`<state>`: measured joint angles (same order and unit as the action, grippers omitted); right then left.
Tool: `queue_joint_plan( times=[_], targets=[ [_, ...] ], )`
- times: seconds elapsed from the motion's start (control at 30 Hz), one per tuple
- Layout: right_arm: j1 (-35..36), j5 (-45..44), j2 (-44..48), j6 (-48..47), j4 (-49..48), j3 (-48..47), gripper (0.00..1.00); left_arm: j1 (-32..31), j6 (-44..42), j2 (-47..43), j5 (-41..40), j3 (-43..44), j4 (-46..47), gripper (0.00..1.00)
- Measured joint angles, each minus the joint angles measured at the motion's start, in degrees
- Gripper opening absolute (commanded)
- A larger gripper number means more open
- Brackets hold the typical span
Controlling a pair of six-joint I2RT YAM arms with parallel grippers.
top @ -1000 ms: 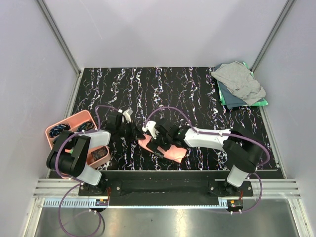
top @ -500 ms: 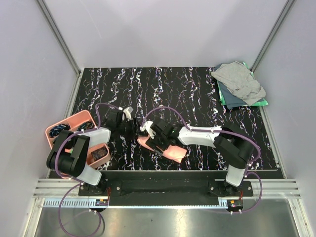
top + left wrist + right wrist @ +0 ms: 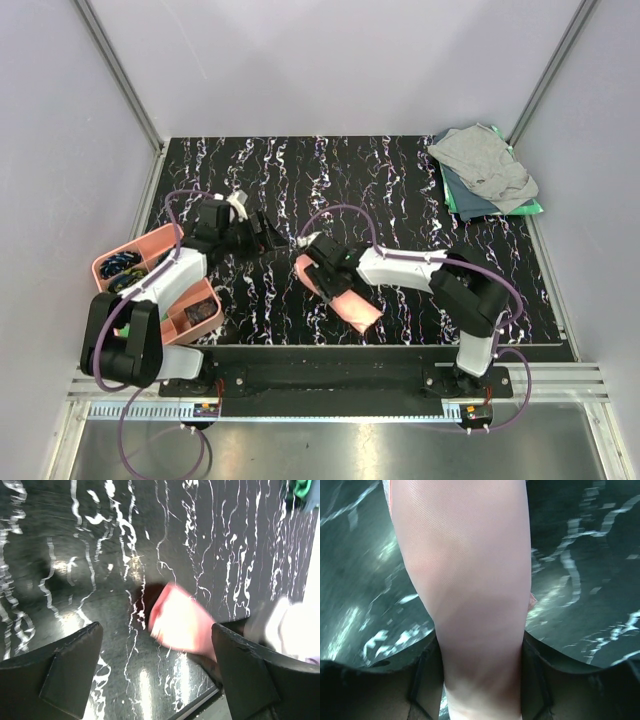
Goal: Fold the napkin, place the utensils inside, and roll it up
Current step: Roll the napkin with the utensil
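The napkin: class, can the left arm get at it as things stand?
Probably yes: the left gripper is open, with bare table between it and the napkin, though the right gripper straddles the napkin.

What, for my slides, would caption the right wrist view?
Rolled napkin pinched by the right gripper over the black marbled table.

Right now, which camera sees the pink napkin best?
The top external view: the napkin shows as a roll lying on the table. The right wrist view sees only a close stretch of it; the left wrist view, a pink blur.
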<state>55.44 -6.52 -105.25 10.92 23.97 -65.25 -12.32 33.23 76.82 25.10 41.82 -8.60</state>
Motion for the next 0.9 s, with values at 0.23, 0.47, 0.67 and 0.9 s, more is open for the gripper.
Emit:
queue_joint_plan(
  times=[0.23, 0.47, 0.67, 0.9],
  targets=[
    [-11.6, -1.6, -2.2, 6.2, 2.0, -3.2, 0.59, 1.5, -1.2, -4.7, -0.5, 4.4, -7.2, 0.96],
    [-24.9, -1.5, -7.0, 6.7, 3.5, -9.7, 0.60, 3.0, -4.5, -9.7, -0.5, 7.9, -12.4, 0.99],
    [-33.3, -0.9, -11.7, 5.4, 5.2, -16.7, 0.62, 4.3, -7.2, -13.5, -1.0, 8.1, -15.9, 0.99],
    [-36.5, -0.1, -12.8, 4.2, 5.9, -18.5, 0.94, 5.5, -10.5, -15.8, -1.5, 8.1, -17.3, 0.99]
  ],
)
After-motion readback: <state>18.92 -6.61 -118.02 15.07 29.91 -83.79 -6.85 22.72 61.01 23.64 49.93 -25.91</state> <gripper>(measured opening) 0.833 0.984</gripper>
